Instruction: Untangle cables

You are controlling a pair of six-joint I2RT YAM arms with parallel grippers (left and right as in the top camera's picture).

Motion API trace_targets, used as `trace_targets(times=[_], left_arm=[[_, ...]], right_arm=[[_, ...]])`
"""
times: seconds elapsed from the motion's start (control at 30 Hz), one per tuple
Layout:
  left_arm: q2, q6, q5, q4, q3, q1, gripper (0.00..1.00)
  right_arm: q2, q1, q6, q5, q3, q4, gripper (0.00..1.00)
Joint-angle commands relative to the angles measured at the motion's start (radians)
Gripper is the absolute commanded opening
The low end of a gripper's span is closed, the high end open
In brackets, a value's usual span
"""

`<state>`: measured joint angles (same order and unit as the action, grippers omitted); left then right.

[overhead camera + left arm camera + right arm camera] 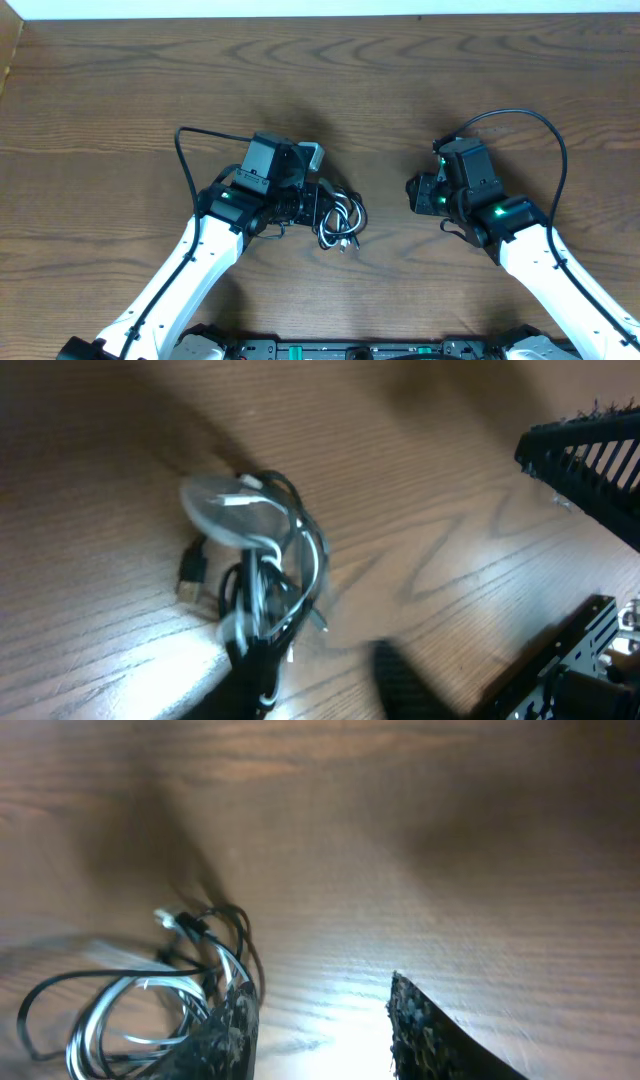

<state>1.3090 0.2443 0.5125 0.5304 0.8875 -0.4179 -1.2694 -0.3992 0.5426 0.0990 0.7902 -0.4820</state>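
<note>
The cables (341,222) lie in one small tangle of white and black loops on the wooden table, just right of my left gripper (318,205). In the left wrist view the tangle (258,565) rests against the left finger (250,675), a USB plug (190,572) sticks out to its left, and bare wood shows between the spread fingers of my left gripper (320,682). My right gripper (412,192) stands apart, to the right of the tangle. Seen from the right wrist, my right gripper (320,1025) is open over bare wood, with the cables (140,1005) left of its left finger.
Thick black arm cables arc beside each arm, one on the left (183,160) and one on the right (556,140). The right arm's dark frame (590,455) shows at the top right of the left wrist view. The table's far edge (320,18) meets a white strip.
</note>
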Motion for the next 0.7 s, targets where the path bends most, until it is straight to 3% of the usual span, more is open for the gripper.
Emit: trace_targets(times=[0.0,0.17,0.4,0.6,0.67], left_arm=[[-0.003,-0.033,-0.085,0.031,0.013,0.000,0.82],[0.012,-0.028,-0.268,0.104,-0.004,0.000,0.86],[0.089,0.050,-0.271,0.104,-0.040,0.000,0.86],[0.220,0.050,-0.271,0.078,-0.047,0.000,0.85],[0.264,0.050,-0.270,0.059,-0.047,0.000,0.78]], right_arm=[[-0.001,0.000,-0.024,-0.031,0.000,-0.028,0.40],[0.000,0.000,-0.024,-0.084,0.000,-0.085,0.40],[0.000,-0.001,-0.024,-0.093,0.000,-0.103,0.41],[0.000,-0.001,-0.024,-0.093,0.000,-0.113,0.41],[0.000,-0.001,-0.024,-0.093,0.000,-0.114,0.41]])
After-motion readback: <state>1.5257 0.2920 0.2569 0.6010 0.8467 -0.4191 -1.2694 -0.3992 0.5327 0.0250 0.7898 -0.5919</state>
